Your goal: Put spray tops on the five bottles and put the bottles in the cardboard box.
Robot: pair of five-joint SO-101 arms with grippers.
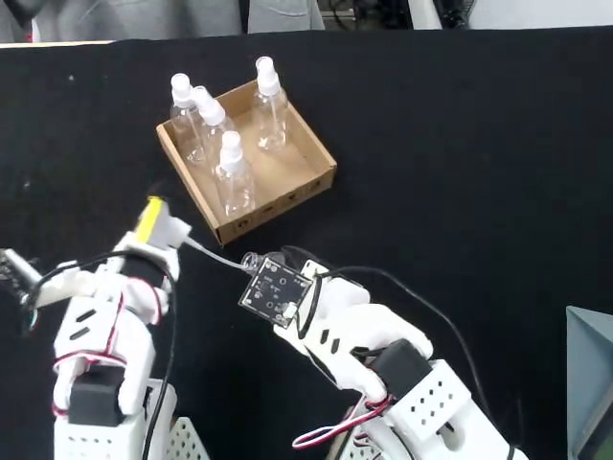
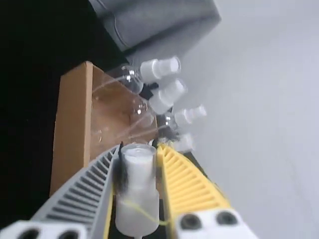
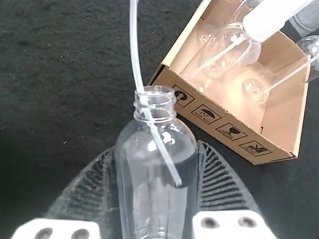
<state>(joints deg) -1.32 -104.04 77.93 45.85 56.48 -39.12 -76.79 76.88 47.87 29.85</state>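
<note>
Black cloth covers the table [image 1: 460, 144], where a shallow brown cardboard box [image 1: 280, 205] holds four clear plastic bottles [image 1: 235, 182], each already capped. The right gripper [image 3: 157, 149] is clamped around the fifth clear bottle [image 3: 154, 169] just beside the box. The left gripper [image 2: 138, 148] pinches a white spray top [image 2: 135, 189], its thin dip tube [image 3: 137, 59] entering the neck. Light, slick, thin-walled plastic likely wants a firm mid-body hold; the tube looks easily bent.
</note>
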